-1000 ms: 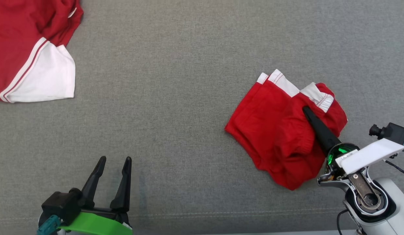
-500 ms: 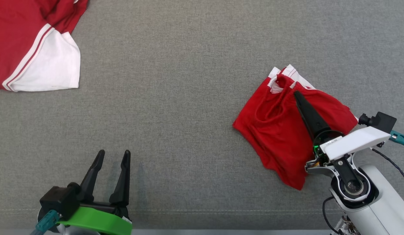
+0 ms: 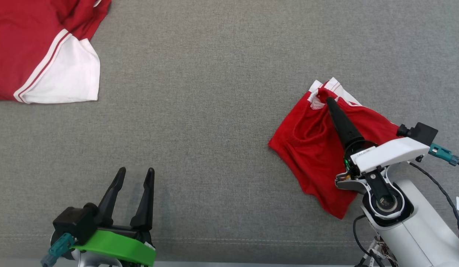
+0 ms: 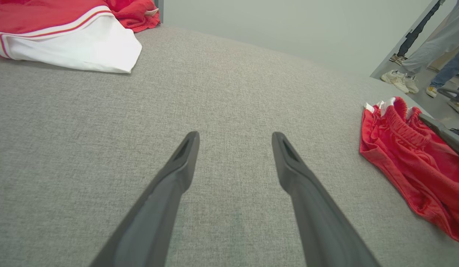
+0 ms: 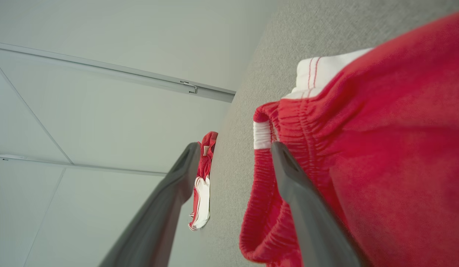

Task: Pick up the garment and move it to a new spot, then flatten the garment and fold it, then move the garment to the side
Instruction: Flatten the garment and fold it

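The right tool (image 5: pixel 235 148) stands wide with nothing gripped, and the left tool (image 3: pixel 135 171) is wide and empty too. They work over a desk (image 3: pixel 214 111) covered in grey weave, with a pale wall (image 5: pixel 103 111) behind it and people's legs (image 4: pixel 429 48) off to one side. The shorts (image 3: pixel 311 148) are red with white trim and a gathered waistband. They lie rumpled on the desk's right side. One right finger rests on them with its tip at the waistband, and the other is off the cloth. The left tool is well apart. A shirt (image 3: pixel 36 55) lies far left.
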{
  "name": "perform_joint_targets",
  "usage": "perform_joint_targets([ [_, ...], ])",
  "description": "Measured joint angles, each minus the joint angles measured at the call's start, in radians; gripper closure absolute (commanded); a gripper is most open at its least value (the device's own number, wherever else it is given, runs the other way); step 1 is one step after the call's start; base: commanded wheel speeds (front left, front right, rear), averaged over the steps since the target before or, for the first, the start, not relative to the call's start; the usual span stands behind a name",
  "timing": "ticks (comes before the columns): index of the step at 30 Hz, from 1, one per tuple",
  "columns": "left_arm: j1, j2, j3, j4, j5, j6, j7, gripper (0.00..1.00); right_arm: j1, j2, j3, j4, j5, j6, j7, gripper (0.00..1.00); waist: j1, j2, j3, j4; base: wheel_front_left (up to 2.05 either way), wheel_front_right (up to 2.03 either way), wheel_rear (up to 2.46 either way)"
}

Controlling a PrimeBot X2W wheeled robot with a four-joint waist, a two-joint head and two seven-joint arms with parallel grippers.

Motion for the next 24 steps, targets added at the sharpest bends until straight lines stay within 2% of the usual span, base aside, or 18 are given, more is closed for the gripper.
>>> perform_joint_targets([
  [4,-0.002,-0.007,0.001,0.021,-0.001,-0.003,0.000,0.00,-0.018,0.013,0.014,0.048,-0.012,0.002,-0.001,0.00,0.0000,0.0000,-0.016,0.007,0.00,0.00,0.00],
  [11,-0.002,-0.019,0.006,0.055,-0.005,-0.005,-0.001,0.00,-0.033,0.016,0.034,0.059,-0.067,0.040,-0.037,0.00,0.0000,0.0000,-0.067,0.007,0.00,0.00,0.00],
  [13,0.000,-0.024,0.009,0.068,-0.009,-0.006,-0.001,0.00,-0.030,-0.018,0.037,0.049,-0.127,0.049,-0.066,0.00,0.0000,0.0000,-0.097,0.002,0.00,0.00,0.00],
  [19,0.045,-0.032,0.012,0.081,-0.012,-0.006,-0.001,0.00,0.036,-0.100,0.037,0.036,-0.257,0.048,-0.127,0.00,0.0000,0.0000,-0.162,-0.013,0.00,0.00,0.00],
  [24,0.082,-0.042,0.011,0.081,-0.016,-0.005,-0.001,0.00,0.116,-0.158,0.034,0.034,-0.376,0.014,-0.146,0.00,0.0000,0.0000,-0.211,-0.032,0.00,0.00,0.00],
])
